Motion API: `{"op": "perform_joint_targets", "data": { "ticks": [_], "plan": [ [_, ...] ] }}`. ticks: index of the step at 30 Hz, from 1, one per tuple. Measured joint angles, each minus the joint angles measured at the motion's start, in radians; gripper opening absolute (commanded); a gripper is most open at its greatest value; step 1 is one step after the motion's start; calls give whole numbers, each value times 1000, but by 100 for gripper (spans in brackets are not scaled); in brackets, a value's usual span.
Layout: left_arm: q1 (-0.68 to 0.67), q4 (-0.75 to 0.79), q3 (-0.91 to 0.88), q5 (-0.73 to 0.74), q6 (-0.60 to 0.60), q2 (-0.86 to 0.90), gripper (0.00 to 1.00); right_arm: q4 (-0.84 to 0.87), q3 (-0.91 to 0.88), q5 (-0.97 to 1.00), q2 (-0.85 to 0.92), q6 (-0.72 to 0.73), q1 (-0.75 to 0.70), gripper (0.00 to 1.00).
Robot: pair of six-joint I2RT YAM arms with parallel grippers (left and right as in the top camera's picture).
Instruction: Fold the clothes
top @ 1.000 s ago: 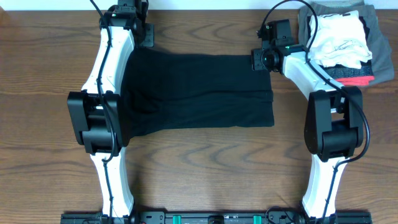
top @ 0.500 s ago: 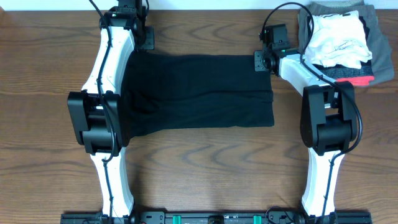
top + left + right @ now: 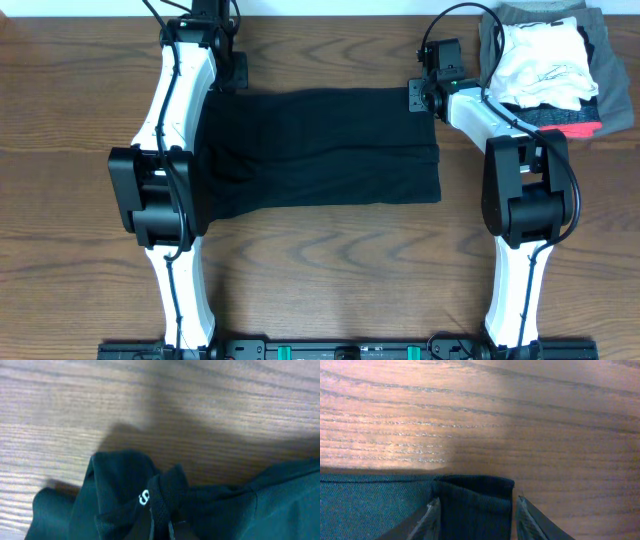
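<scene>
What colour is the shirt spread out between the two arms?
The T-shirt is plain black, seen best in the overhead view.

The right gripper [image 3: 424, 95] stayed over the black T-shirt's far right corner. The shirt's far edge sank slightly at the left gripper [image 3: 222, 80].

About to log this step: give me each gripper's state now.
Left gripper: shut on the black T-shirt, fabric bunched at its fingertips.
Right gripper: fingers astride a T-shirt corner; cannot tell if clamped.
</scene>
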Motion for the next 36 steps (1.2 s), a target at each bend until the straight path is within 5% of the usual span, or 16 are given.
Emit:
{"op": "perform_joint_targets", "data": {
  "ticks": [7, 13, 23, 36],
  "plan": [
    [0, -24, 0, 0, -22, 0, 6, 31, 2, -18, 13, 18, 0, 11],
    [0, -42, 0, 0, -25, 0, 6, 53, 4, -28, 18, 49, 0, 1],
    [11, -89, 0, -20, -60, -8, 6, -236, 193, -47, 34, 61, -13, 1],
    [28, -329, 0, -29, -78, -112, 6, -709, 467, -132, 34, 60, -15, 1]
  ]
}}
